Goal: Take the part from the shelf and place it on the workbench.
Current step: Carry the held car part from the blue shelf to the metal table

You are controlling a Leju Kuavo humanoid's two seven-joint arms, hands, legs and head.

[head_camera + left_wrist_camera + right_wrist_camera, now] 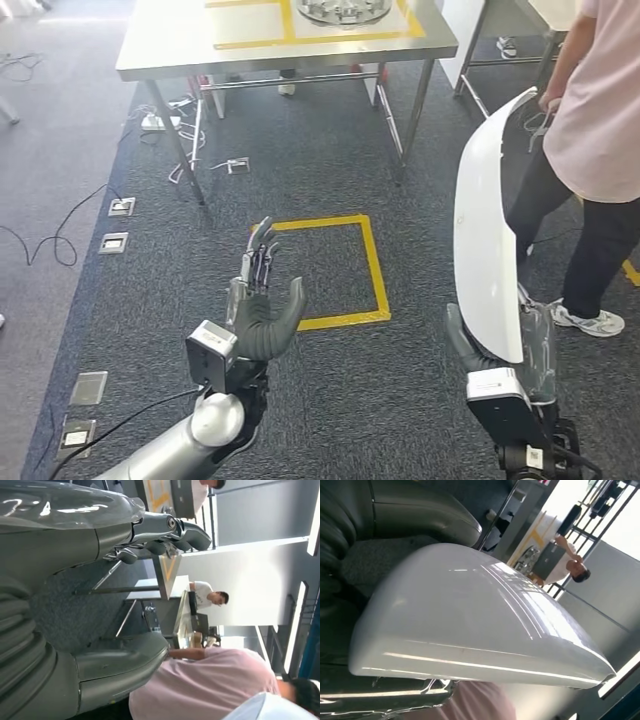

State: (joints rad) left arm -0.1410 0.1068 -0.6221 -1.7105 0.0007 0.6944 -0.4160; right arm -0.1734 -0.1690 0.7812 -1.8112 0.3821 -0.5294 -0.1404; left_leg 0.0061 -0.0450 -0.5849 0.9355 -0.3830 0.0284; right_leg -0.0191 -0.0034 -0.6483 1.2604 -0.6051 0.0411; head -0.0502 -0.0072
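Note:
A long white curved shell part [483,230] stands upright at the lower right, and my right hand [528,345] grips its lower end. The right wrist view has the glossy white part [471,625] across the picture, with my thumb [429,510] beside it. My left hand [260,300] is raised upright over the grey carpet, fingers spread, holding nothing; in the left wrist view its fingers [170,530] and thumb [120,665] stand apart. The steel workbench [189,50] with yellow tape lines stands ahead at the far side.
A person in a pink shirt [596,110] stands close at the right, next to the part's top. A yellow taped square [373,270] marks the carpet ahead. A round metal fixture [343,10] sits on the workbench. Floor sockets [113,242] and cables lie at left.

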